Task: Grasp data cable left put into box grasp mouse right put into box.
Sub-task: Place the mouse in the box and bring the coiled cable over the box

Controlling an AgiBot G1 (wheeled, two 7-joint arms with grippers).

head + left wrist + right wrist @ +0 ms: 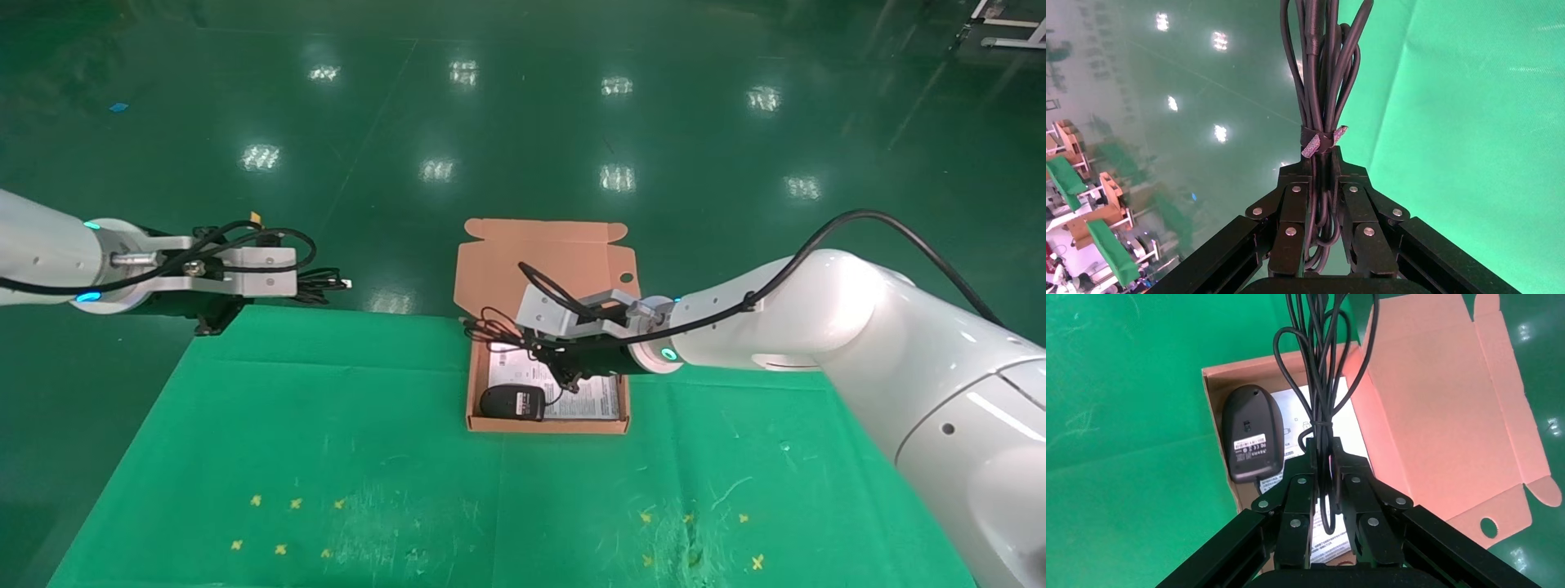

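Two hands are each pinching black cable. The left hand (304, 282) hangs out past the counter's (327, 457) far left corner, over the green floor (523, 122), and its fingers (1291, 226) are pressed together on the data cable (1322, 92). That bundle of long loops, bound by a small strap (1322, 142) just beyond the fingertips, sticks straight out from the hand, clear of the counter and well apart from the box (546, 425).

The right hand (564, 371) is over the open box, with its fingers (1364, 520) closed on the mouse cord (1321, 386). A tie cinches the cord just ahead of the fingertips, and the loops spread out beyond them over the box's left wall. The mouse (512, 402) lies belly up in the box, label showing, below and just beside this hand, in the near corner on the robot's left, on the white printed sheet (592, 400). The lid stands open behind the hand, with its tuck flaps and small round hole visible. The box sits at the counter's far edge, about midway across.
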